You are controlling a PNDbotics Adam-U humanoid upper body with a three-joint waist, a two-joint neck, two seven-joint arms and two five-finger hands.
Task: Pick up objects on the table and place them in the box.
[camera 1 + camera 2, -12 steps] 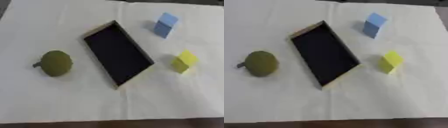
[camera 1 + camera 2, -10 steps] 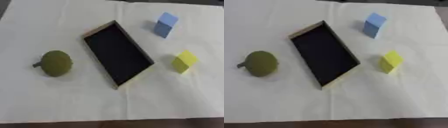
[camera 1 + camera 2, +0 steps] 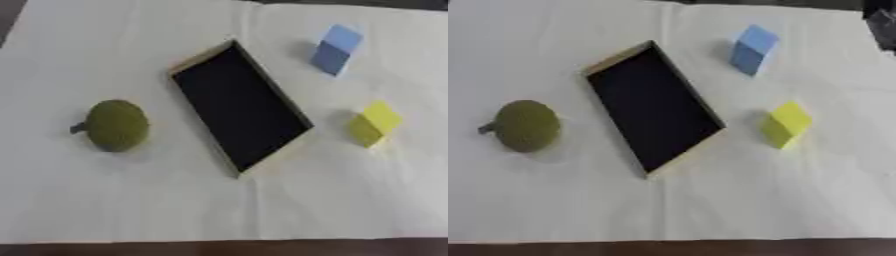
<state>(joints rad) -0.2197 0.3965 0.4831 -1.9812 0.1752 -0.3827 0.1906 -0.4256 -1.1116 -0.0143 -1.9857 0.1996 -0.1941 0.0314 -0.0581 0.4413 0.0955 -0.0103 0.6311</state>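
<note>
Both eyes look steeply down from the near side onto the long, shallow, black-lined box with pale wooden rim (image 3: 180, 71), which lies slantwise near the middle. The right eye view shows that box shifted leftward. Both share it, the surrounding white cloth-covered table (image 3: 332, 200) and the dark near edge.

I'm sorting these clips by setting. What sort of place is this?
Probably a staged test table, not a home: a plain white cloth covers it, with only a shallow dark box, a blue block, a yellow block and an olive-green round fruit-like thing spaced apart.
</note>
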